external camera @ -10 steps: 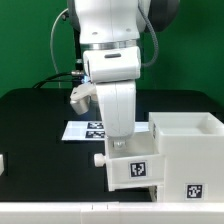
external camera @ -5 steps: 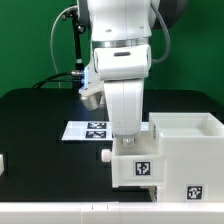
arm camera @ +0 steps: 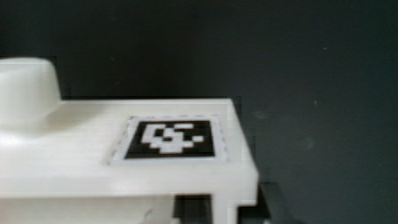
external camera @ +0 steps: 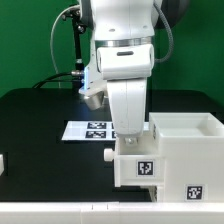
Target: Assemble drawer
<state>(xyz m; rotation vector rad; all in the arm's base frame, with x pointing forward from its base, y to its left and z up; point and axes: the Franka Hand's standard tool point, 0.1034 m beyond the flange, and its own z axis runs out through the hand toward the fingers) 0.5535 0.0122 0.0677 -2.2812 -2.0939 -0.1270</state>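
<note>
A small white drawer tray [external camera: 137,166] with a round knob [external camera: 108,155] and a square tag on its front sits partly inside the large white shell [external camera: 190,150] at the exterior view's right. My gripper [external camera: 128,140] comes down from above and is shut on the tray's top wall. In the wrist view the tray's tagged face [arm camera: 173,138] and its knob [arm camera: 27,85] take up the lower left. My gripper [arm camera: 228,205] has dark fingers [arm camera: 270,205] on both sides of a white wall. The fingertips are hidden in the exterior view.
The marker board [external camera: 88,129] lies on the black table behind the tray. Another white part [external camera: 3,162] shows at the exterior view's left edge. A white ledge [external camera: 60,212] runs along the table's front.
My arm has moved toward the exterior view's right with the tray. The tray has slid further into the shell.
</note>
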